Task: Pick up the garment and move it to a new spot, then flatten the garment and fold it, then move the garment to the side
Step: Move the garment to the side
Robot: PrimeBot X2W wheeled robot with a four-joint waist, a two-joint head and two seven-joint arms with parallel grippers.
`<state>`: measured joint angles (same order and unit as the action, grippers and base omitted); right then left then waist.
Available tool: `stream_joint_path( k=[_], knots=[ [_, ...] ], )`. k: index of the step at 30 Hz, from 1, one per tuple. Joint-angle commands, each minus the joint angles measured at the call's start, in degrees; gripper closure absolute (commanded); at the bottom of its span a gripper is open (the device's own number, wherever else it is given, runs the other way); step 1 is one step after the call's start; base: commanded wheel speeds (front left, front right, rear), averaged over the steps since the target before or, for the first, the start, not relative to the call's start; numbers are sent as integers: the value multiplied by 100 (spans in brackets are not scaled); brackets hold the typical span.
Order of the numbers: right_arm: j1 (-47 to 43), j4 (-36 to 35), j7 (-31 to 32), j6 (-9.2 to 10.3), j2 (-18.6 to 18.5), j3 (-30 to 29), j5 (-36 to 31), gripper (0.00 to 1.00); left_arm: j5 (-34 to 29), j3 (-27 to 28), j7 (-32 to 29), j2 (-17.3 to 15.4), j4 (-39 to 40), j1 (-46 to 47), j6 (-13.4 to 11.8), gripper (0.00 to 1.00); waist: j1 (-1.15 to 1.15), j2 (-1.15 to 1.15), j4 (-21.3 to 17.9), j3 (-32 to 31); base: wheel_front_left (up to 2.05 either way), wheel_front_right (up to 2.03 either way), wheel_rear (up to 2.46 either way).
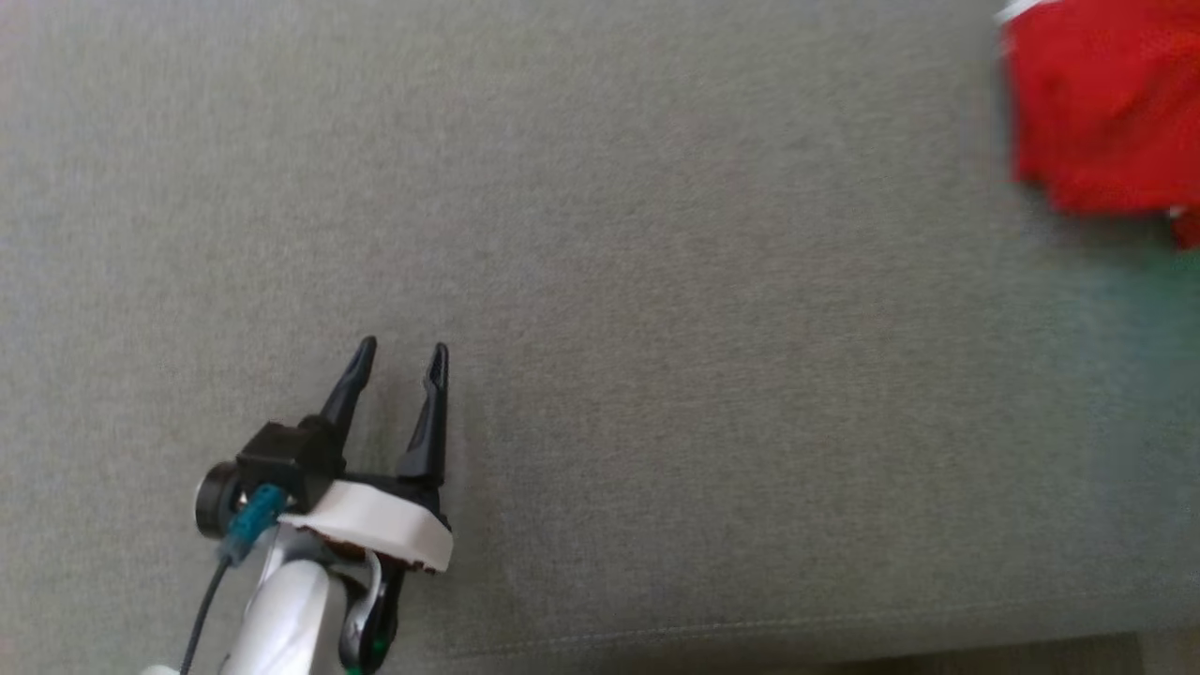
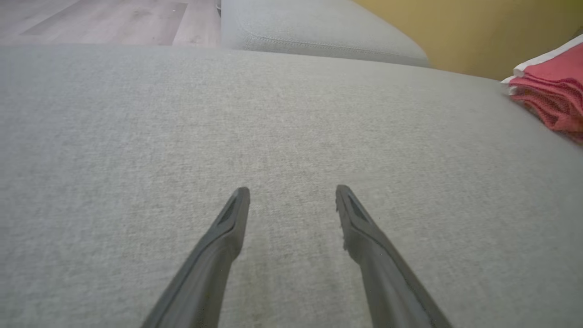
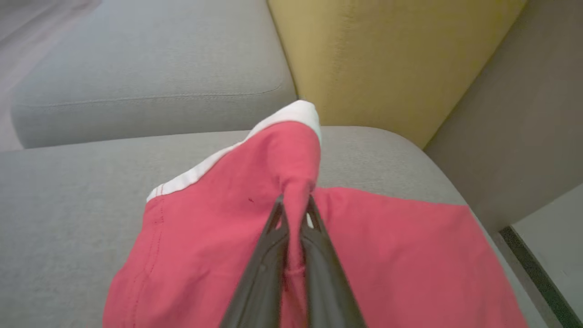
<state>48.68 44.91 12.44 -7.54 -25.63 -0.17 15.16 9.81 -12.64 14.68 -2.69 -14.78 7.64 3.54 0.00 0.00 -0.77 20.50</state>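
The garment [image 1: 1106, 112] is red with a white band and lies at the far right of the grey cushion [image 1: 656, 328]. In the left wrist view the garment [image 2: 553, 86] shows at the right edge as stacked folds. My right gripper [image 3: 295, 205] is shut on a raised fold of the garment [image 3: 227, 228], whose white-edged corner stands up above the fingertips. My left gripper [image 1: 401, 354] hovers over bare cushion at the lower left, open and empty, far from the cloth. The left fingers [image 2: 227, 228] spread wide over the grey fabric.
A second grey cushion [image 3: 150, 82] lies beyond this one. A mustard-yellow backrest [image 3: 373, 59] rises behind the garment. Wooden floor [image 2: 100, 23] shows past the cushion's far edge. The cushion's front seam [image 1: 750, 630] runs along the bottom of the head view.
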Motion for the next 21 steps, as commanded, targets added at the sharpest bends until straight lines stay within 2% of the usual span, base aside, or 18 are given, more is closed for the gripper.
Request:
stream_joint_path(
  k=[1,3,6,7,8,9,10,14,17,21],
  knots=[
    [169,-94,-68,5,-196,-61,-53,100,-63,179,32,-19,222,196,23,0,0,0,141,245,0,0,0],
    [347,122,-110,5,-458,-389,-171,100,-124,260,32,-19,330,207,30,0,0,0,168,421,0,0,0],
    [361,321,-95,5,-651,-622,-387,100,-190,328,32,-19,391,182,53,0,0,0,149,516,0,0,0],
    [360,388,-87,5,-703,-702,-475,83,-207,353,32,-20,408,180,59,0,0,0,132,541,0,0,0],
    [370,445,-92,5,-735,-789,-549,61,-222,378,32,-20,423,180,64,0,0,0,114,562,0,0,0],
    [389,493,-134,5,-775,-901,-647,34,-237,400,32,-20,435,183,68,0,0,0,95,577,0,0,0],
    [407,539,-191,5,-820,-1012,-811,0,-251,418,32,-20,445,192,71,0,0,0,72,582,0,0,0],
    [438,556,-498,5,-812,-1289,-1628,0,-281,468,32,-20,478,216,88,0,0,0,-32,498,0,0,0],
    [400,404,-758,5,-639,-1428,-2183,0,-231,515,32,-20,486,198,68,0,0,0,-114,327,0,0,0],
    [276,135,-1053,5,-432,-1533,-2584,0,-122,506,32,-20,471,172,30,0,0,0,-157,121,0,0,0]
  ],
)
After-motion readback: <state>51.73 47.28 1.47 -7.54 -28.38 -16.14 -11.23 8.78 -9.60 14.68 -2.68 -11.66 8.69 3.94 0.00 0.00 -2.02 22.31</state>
